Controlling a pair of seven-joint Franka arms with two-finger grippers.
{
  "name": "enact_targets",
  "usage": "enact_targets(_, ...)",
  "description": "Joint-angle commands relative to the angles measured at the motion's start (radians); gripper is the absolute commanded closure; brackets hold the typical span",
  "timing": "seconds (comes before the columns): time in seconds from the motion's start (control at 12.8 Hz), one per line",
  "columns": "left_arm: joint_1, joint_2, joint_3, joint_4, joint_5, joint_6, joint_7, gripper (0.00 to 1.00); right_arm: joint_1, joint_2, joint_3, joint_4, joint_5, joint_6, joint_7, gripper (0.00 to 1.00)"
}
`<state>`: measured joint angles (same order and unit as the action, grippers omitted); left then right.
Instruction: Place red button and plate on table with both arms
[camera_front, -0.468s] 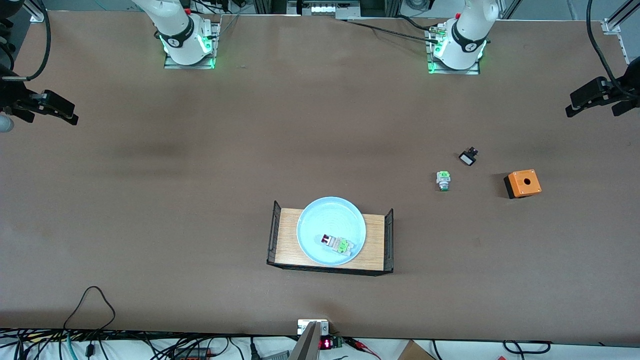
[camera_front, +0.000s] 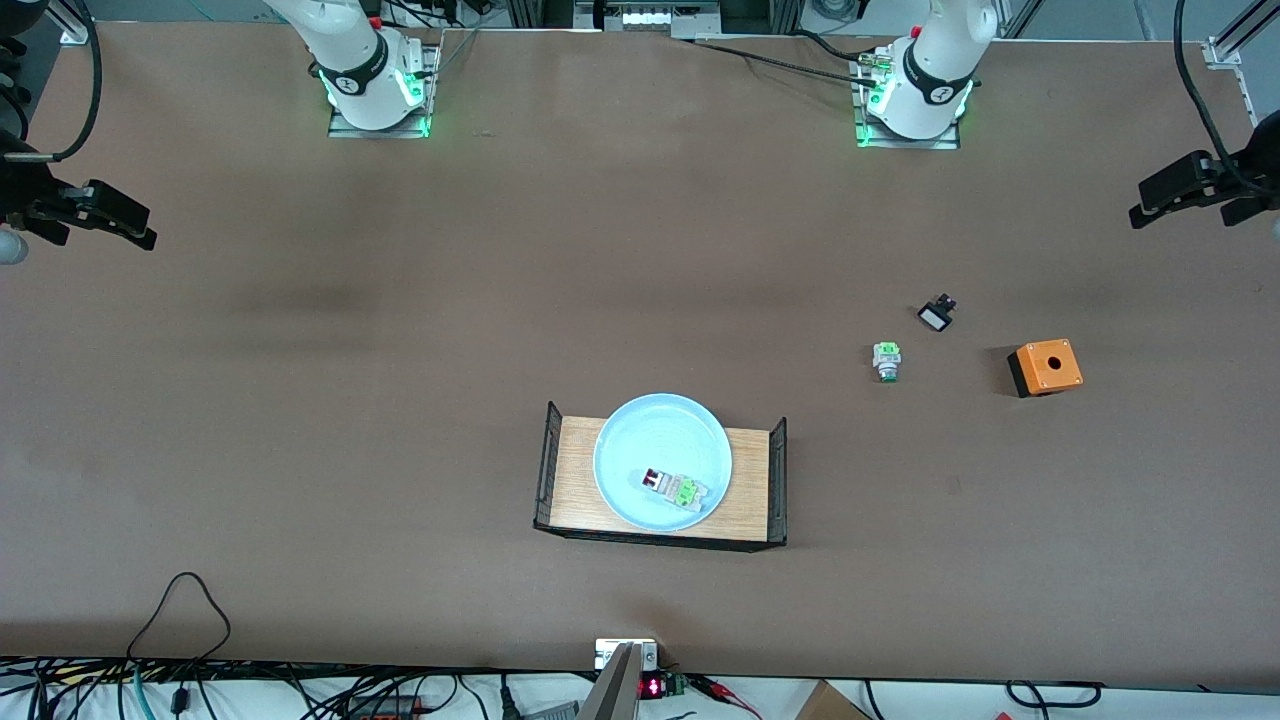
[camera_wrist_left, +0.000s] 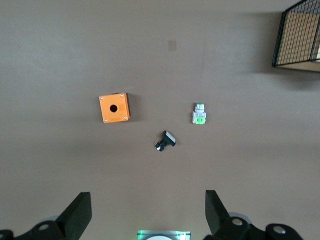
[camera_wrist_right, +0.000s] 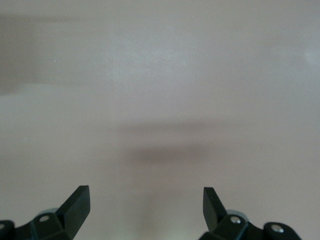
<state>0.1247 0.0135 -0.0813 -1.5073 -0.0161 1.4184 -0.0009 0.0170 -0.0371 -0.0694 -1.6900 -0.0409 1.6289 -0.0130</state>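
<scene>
The pale blue plate (camera_front: 625, 432) sits on a light-wood tray (camera_front: 578, 470) near the front camera. The red button (camera_front: 672, 488) lies on its side in the plate, at the part nearest the front camera. My left gripper (camera_front: 1185, 205) hangs open and empty over the left arm's end of the brown table (camera_front: 400, 350). In the left wrist view its fingers (camera_wrist_left: 80, 212) stand wide apart around the gripper's middle (camera_wrist_left: 147, 210). My right gripper (camera_front: 100, 215) hangs open and empty over the right arm's end. The right wrist view (camera_wrist_right: 146, 205) shows only bare table.
A green-capped switch (camera_front: 886, 360) (camera_wrist_left: 199, 113), a small black-and-white part (camera_front: 936, 315) (camera_wrist_left: 165, 140) and an orange box with a hole (camera_front: 1045, 367) (camera_wrist_left: 114, 107) lie toward the left arm's end. The tray has black mesh ends (camera_front: 777, 480) (camera_wrist_left: 300, 35).
Both grippers have barely shifted. Nothing on the table has moved.
</scene>
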Motion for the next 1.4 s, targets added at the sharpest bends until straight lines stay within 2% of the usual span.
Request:
enact_targets(0.0,-0.051,0.089,-0.056,0.048,0.008,-0.021,-0.156,0.0,0.0,-0.017,0.003,-0.014,-0.008,0.006,0.005,0.0)
enact_targets(0.08,-0.089,0.124,-0.076,0.055,0.008,-0.019,-0.338,0.0,0.0,-0.017,0.003,-0.014,-0.008,0.008,0.007,0.0)
enact_targets(0.16,-0.149,0.178,-0.087,0.114,0.005,-0.018,-0.543,0.0,0.0,-0.017,0.003,-0.014,-0.008,0.008,0.005,0.0)
enact_targets(0.39,-0.301,0.398,-0.087,0.377,-0.033,-0.012,-0.985,0.0,0.001,-0.017,0.005,-0.013,-0.008,0.008,0.005,0.0)
enact_targets(0.47,-0.35,0.484,-0.087,0.485,-0.033,0.005,-1.156,0.0,0.001,-0.017,0.005,-0.014,-0.01,0.008,0.005,0.0)
enact_targets(0.55,-0.394,0.54,-0.086,0.552,-0.031,0.043,-1.295,0.0,0.001,-0.017,0.005,-0.013,-0.01,0.008,0.007,0.0)
enact_targets(0.7,-0.454,0.591,-0.078,0.582,-0.031,0.201,-1.508,0.0,0.001,-0.017,0.005,-0.014,-0.01,0.008,0.005,0.0)
enact_targets(1.01,-0.557,0.693,-0.06,0.587,-0.024,0.468,-1.657,0.0,0.001,-0.015,0.005,-0.014,-0.013,0.008,0.005,0.0)
enact_targets(1.17,-0.66,0.755,0.056,0.602,-0.025,0.572,-1.699,0.0,0.0,-0.015,0.005,-0.014,-0.013,0.008,0.007,0.0)
enact_targets(1.32,-0.707,0.828,0.122,0.624,-0.027,0.648,-1.726,0.0,-0.002,-0.013,0.005,-0.014,-0.013,0.008,0.01,0.0)
